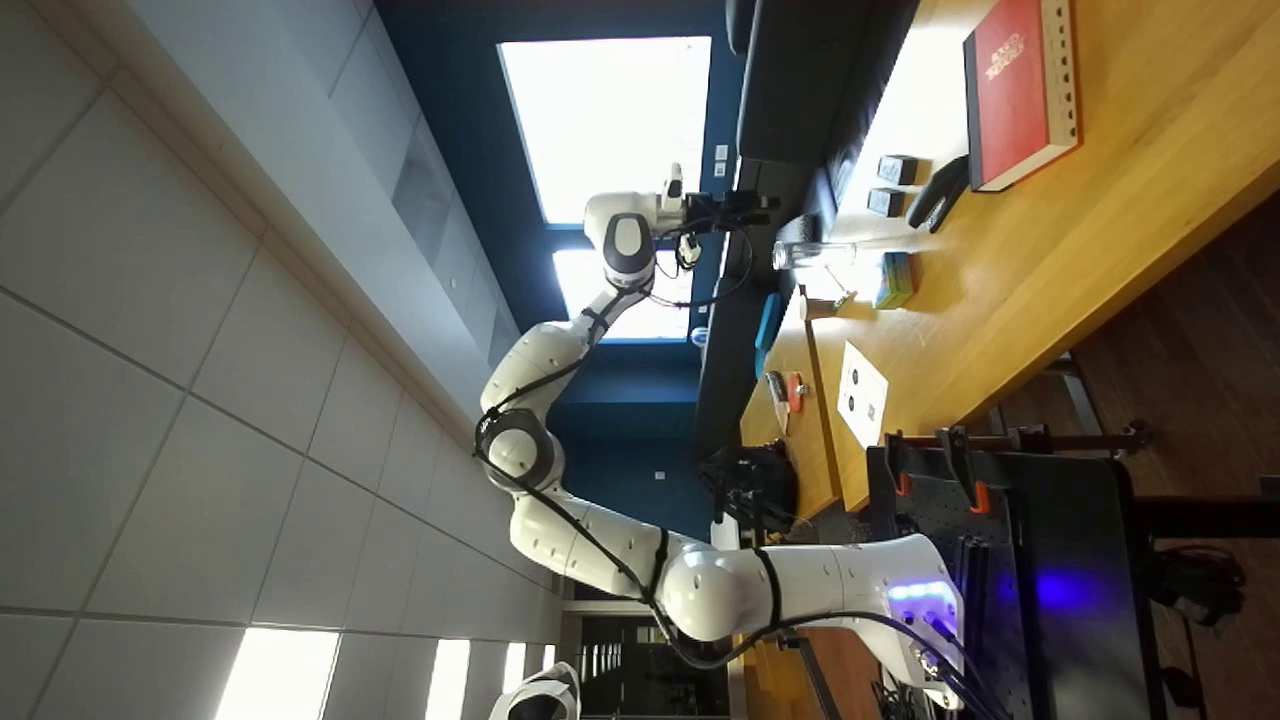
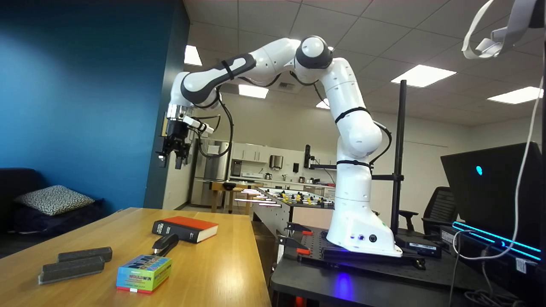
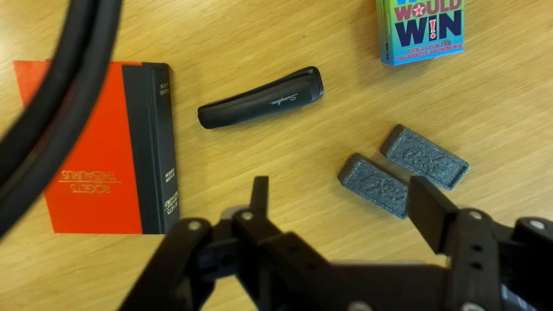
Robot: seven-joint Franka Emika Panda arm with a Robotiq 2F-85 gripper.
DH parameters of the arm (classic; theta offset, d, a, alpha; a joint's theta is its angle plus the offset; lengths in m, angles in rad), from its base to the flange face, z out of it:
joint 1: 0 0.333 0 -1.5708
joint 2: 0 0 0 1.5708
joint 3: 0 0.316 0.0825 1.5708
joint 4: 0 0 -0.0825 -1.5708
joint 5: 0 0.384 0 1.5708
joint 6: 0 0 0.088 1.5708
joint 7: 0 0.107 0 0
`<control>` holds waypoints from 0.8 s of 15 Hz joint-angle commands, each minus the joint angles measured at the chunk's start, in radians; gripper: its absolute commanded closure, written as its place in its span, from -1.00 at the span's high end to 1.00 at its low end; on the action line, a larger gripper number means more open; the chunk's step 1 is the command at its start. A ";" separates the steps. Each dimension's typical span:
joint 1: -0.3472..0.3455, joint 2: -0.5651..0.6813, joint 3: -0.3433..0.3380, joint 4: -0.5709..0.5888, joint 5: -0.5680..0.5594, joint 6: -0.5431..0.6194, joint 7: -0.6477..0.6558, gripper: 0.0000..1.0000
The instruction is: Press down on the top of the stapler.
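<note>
- Nearest in an exterior view, a colourful game box (image 2: 144,273) sits on the wooden table (image 2: 226,273).
- To its left, two dark grey blocks (image 2: 71,269) lie side by side, slightly apart.
- Just beyond the box, the black stapler (image 2: 165,244) lies on the table, between the box and a thick book (image 2: 185,229), apart from both.
- Beyond the stapler, the book lies flat with its red cover up.
- Well above the table, the gripper (image 2: 171,161) points down, its fingers (image 3: 260,198) spread wide, holding nothing, well apart from the stapler.
- Far left, a patterned cushion (image 2: 54,199) rests on a dark sofa (image 2: 19,179).
</note>
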 commanded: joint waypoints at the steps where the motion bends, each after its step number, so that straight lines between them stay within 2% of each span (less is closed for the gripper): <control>1: 0.008 0.057 -0.019 0.119 -0.012 -0.065 -0.004 0.02; 8: 0.005 0.172 -0.030 0.220 -0.008 -0.081 -0.018 -0.98; 12: 0.000 0.225 -0.035 0.258 -0.001 -0.085 -0.022 -1.00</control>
